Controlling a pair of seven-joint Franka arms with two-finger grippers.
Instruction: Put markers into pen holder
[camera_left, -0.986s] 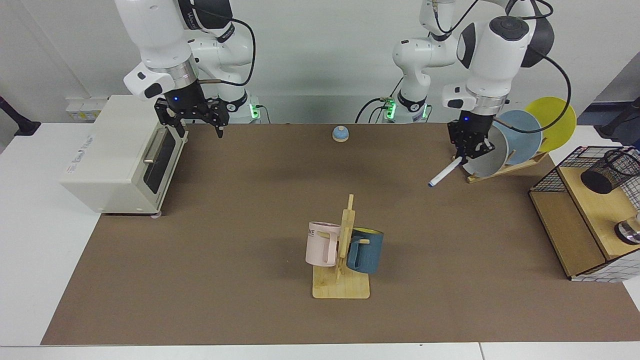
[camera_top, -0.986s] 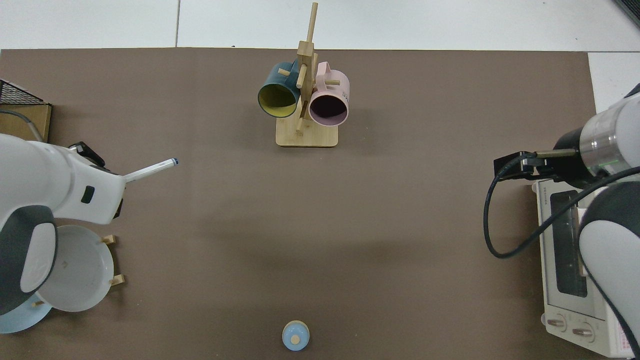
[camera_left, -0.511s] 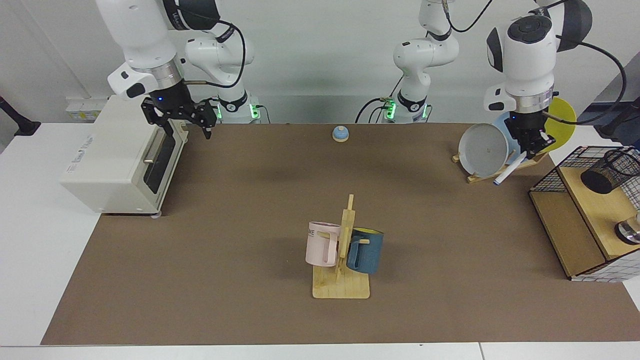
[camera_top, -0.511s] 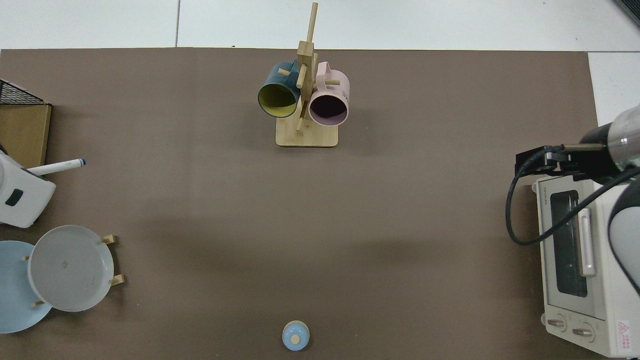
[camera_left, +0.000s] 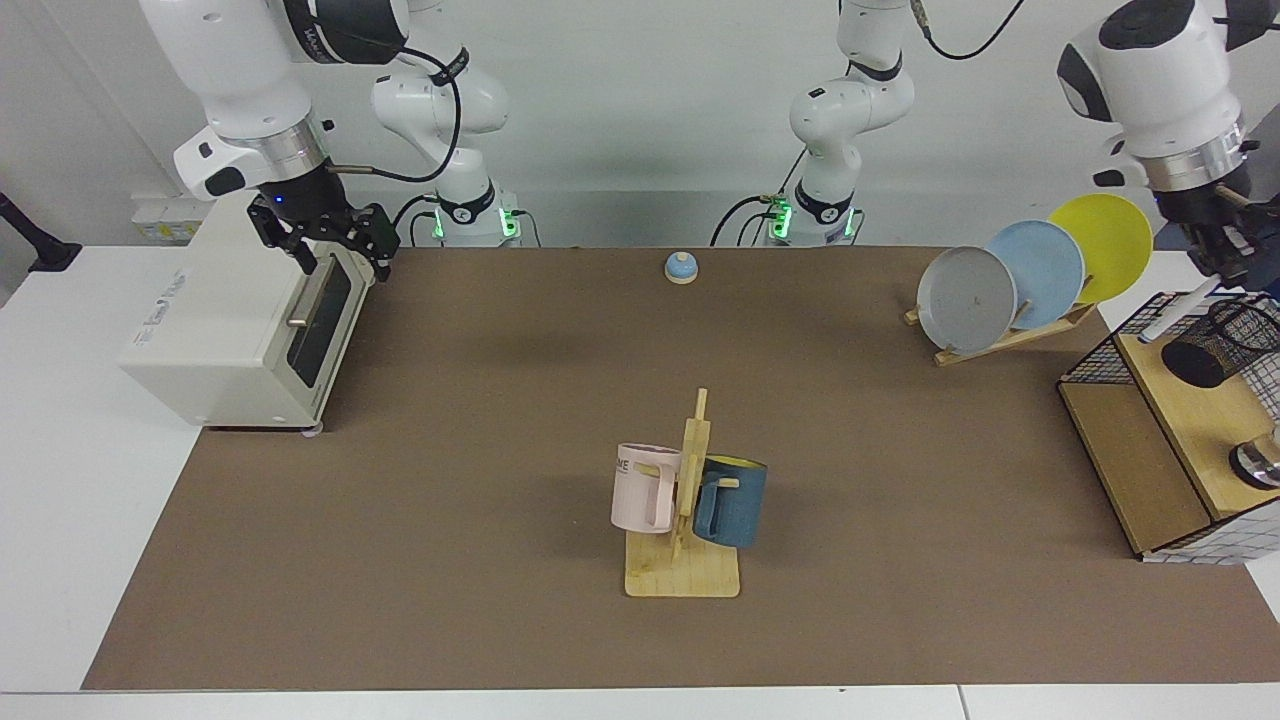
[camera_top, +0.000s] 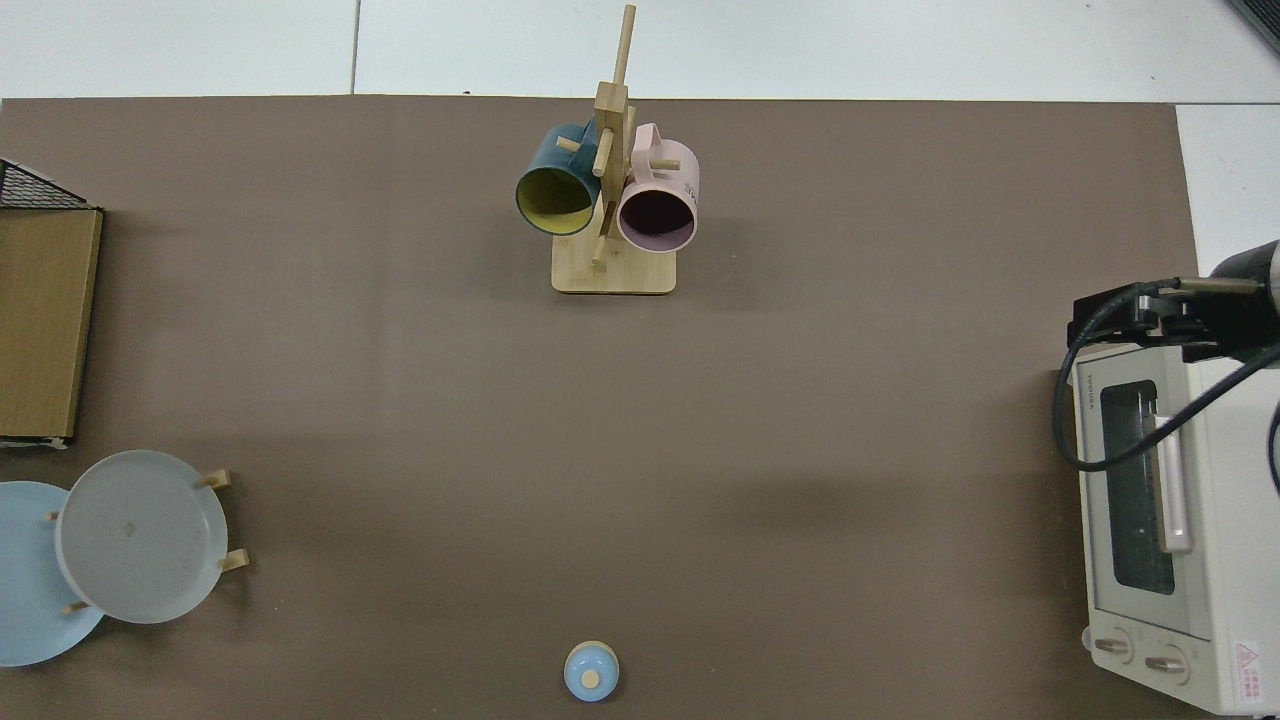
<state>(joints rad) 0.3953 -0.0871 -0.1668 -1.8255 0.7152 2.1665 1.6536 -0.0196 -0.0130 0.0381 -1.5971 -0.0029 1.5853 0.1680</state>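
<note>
The marker (camera_left: 1180, 310), white-barrelled with a dark tip, hangs slanted over the near corner of the wire shelf. My left gripper (camera_left: 1226, 268) is shut on its upper end, at the far right of the facing view. The marker's lower tip points down and away from the pen holder (camera_left: 1222, 342), a black mesh cup that stands on the wooden shelf just beside it. My right gripper (camera_left: 345, 262) hovers open above the toaster oven's front top edge; the top view shows this right gripper (camera_top: 1090, 325) at the right. The left arm is outside the top view.
A cream toaster oven (camera_left: 230, 320) stands at one end of the brown mat. A wooden mug rack (camera_left: 684, 560) with a pink and a dark blue mug stands mid-table. A plate rack (camera_left: 1010, 290), a small blue bell (camera_left: 681, 267) and a wire-grid shelf (camera_left: 1110, 350) are here too.
The left arm lifted the marker from in front of the plates and carried it over to the wire shelf beside the pen holder. The right gripper drifted back over the toaster oven.
</note>
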